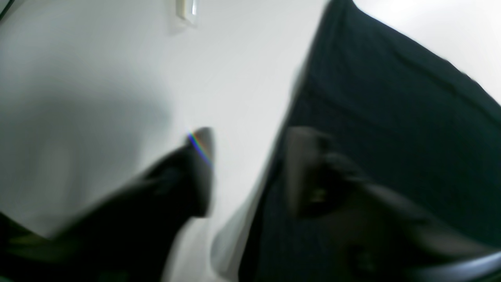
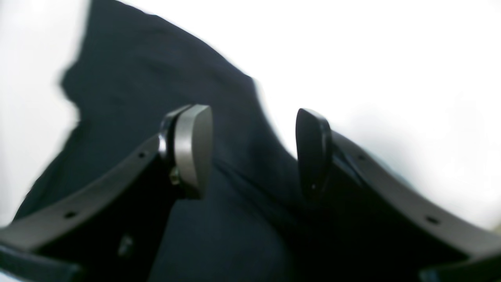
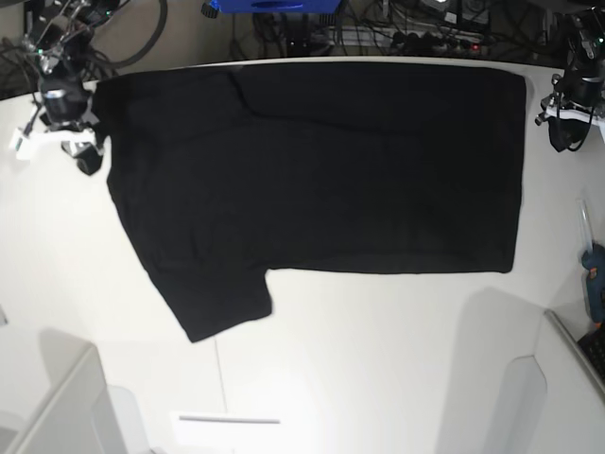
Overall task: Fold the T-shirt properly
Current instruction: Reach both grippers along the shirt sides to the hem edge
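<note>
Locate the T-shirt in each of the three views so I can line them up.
Left wrist: T-shirt fills the right half, blurred, beyond the left gripper.
Right wrist: it runs from upper left down the middle behind the right gripper, plain black.
Base: spread flat across the upper middle of the white table, one sleeve jutting toward lower left.
Shared landmark: the shirt's black edge against the white tabletop.

The right gripper is hovering at the far left corner of the desk, its jaws standing apart with nothing between them. The left gripper is hanging at the far right edge, jaws parted and empty.
</note>
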Controlling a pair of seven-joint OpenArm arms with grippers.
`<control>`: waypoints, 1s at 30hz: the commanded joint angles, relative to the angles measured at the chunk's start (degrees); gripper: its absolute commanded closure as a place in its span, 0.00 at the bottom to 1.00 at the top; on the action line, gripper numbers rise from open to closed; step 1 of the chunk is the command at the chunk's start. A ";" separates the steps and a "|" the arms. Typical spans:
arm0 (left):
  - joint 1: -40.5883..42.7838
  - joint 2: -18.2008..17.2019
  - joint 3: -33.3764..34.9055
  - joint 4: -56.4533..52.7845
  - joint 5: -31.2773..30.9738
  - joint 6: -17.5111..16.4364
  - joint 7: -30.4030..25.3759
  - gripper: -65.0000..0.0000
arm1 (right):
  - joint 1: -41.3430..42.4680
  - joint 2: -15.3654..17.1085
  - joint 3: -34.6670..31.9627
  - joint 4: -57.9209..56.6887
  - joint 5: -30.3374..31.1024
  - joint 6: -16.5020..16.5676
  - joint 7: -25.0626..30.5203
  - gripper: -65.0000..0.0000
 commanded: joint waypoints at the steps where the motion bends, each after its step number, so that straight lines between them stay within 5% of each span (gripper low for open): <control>1: -0.27 -2.09 1.23 0.82 -0.85 -0.57 -1.24 0.83 | 0.71 1.45 -0.97 0.91 0.68 0.45 1.18 0.51; 3: -1.15 -3.76 3.95 0.82 -0.85 -0.57 -1.24 1.00 | 2.55 2.50 -4.13 0.91 0.68 0.45 1.26 0.51; 8: -3.97 -4.99 7.56 0.65 -0.15 -0.57 -1.24 1.00 | 6.69 5.76 -10.11 -3.04 0.68 0.45 1.53 0.51; 16: -9.68 -5.26 13.98 0.65 12.77 -0.57 -1.24 1.00 | 17.94 11.38 -17.58 -16.93 0.68 0.45 1.62 0.51; 23: -10.12 -5.17 13.89 0.65 12.95 -0.57 -1.24 1.00 | 29.02 14.72 -21.89 -29.50 -1.17 0.36 1.70 0.51; 30: -11.00 -5.17 13.62 0.47 12.95 -0.57 -1.24 1.00 | 38.25 13.84 -24.53 -39.53 -10.31 0.36 1.70 0.49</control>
